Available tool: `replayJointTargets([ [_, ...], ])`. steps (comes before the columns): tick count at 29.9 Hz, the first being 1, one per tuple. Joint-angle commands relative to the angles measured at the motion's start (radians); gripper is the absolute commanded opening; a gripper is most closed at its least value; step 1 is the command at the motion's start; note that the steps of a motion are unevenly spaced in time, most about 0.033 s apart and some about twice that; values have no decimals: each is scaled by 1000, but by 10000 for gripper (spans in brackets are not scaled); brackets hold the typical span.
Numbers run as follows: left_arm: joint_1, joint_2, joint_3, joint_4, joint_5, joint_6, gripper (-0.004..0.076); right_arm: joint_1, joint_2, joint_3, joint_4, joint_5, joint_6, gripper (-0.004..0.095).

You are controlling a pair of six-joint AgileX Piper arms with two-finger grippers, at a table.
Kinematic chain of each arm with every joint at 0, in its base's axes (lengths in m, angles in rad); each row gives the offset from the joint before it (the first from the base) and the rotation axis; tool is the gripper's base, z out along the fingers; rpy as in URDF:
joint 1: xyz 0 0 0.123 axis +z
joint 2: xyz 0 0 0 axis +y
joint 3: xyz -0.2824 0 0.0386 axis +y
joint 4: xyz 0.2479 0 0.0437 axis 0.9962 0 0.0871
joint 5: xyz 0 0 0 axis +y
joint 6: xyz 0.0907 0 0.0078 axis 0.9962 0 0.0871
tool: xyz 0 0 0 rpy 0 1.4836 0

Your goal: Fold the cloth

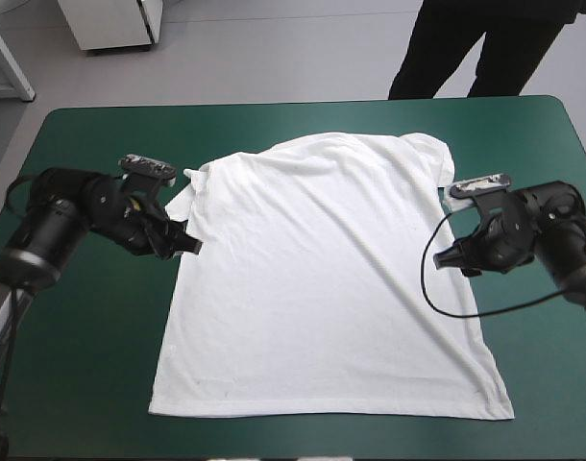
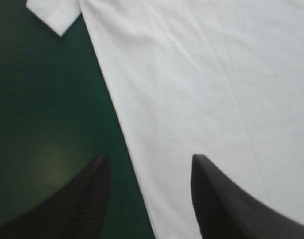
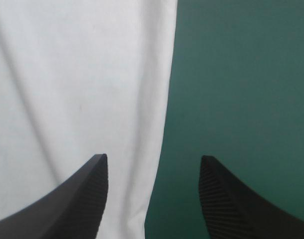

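a white short-sleeved fabric t-shirt lies spread flat in the middle of the teal-green covered worktop. the left hand, with two black fin-shaped fingers, is open astride the shirt's left edge. the right hand is open astride its right edge. a pinch here may catch only the top layer or drag in creases.

table: teal-green cover is lying smooth | floor: pale grey, is showing beyond the far edge | white cabinet: is standing far left
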Motion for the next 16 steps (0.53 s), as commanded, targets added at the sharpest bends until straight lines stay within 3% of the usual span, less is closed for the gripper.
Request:
replayJointTargets([
  [1,-7,73,-74,-2,-70,12,384,-1,56,-126,7,-52,-1,531],
  [10,37,275,-86,-13,-157,25,383,-33,221,-267,37,-72,-7,531],
  [16,87,345,-90,-58,-216,56,383,-154,280,-302,207,-81,-73,523],
])
